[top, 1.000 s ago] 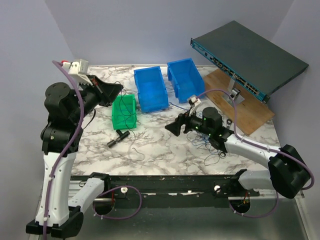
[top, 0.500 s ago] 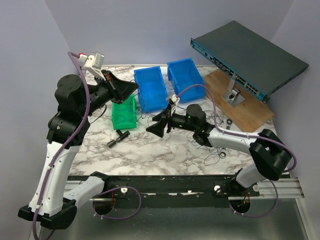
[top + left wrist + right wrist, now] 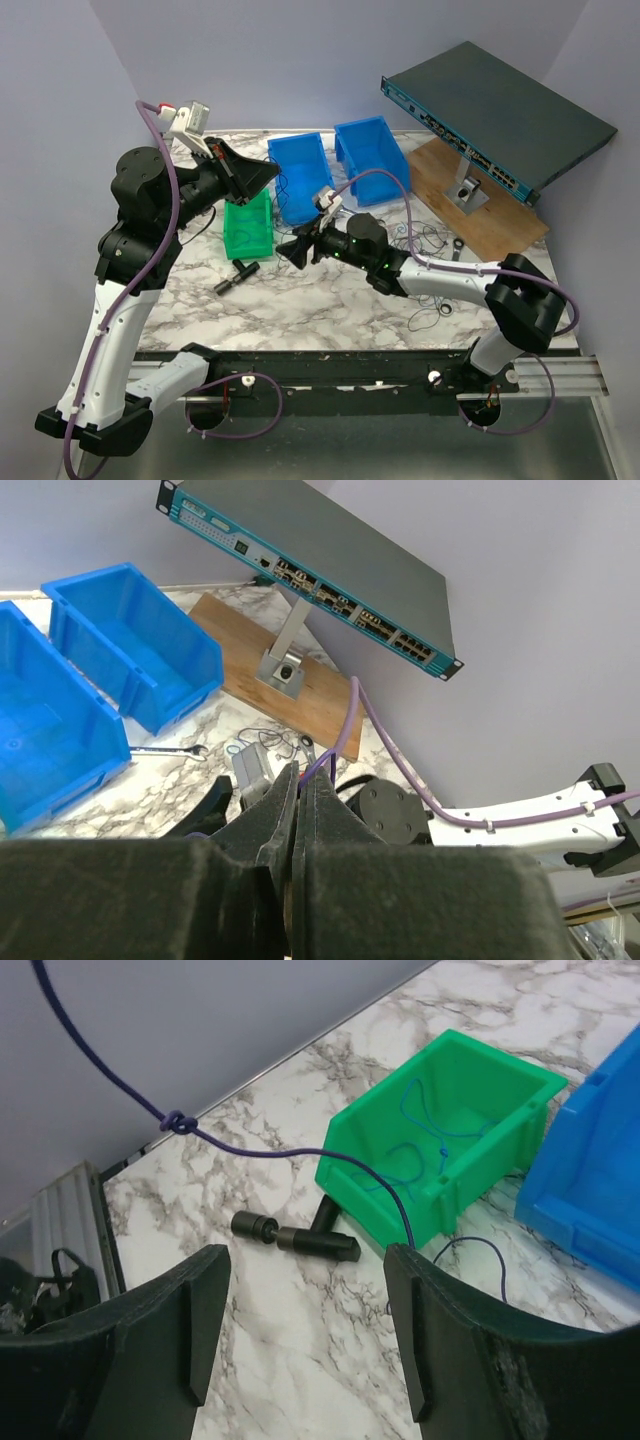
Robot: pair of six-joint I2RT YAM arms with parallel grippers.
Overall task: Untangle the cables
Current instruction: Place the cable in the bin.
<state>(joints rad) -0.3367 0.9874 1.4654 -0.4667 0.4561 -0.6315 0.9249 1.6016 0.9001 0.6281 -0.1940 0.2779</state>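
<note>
Blue cable (image 3: 260, 1150) hangs slack in front of green bin (image 3: 385, 1195), seemingly pinched by the clamped left gripper (image 3: 262, 176), its knot (image 3: 178, 1121) lying left of the wide-spread, empty right gripper (image 3: 305, 1260).

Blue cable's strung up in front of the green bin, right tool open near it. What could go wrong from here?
1. The blue cable, apparently pinched in the shut left tool, hangs slack with a knot mid-span; more pull would likely cinch it.
2. It hangs in front of the green bin, so lifting is unlikely to drag or tip the bin.
3. The right tool is open and aimed toward the black part; closing there may grab that instead.
</note>
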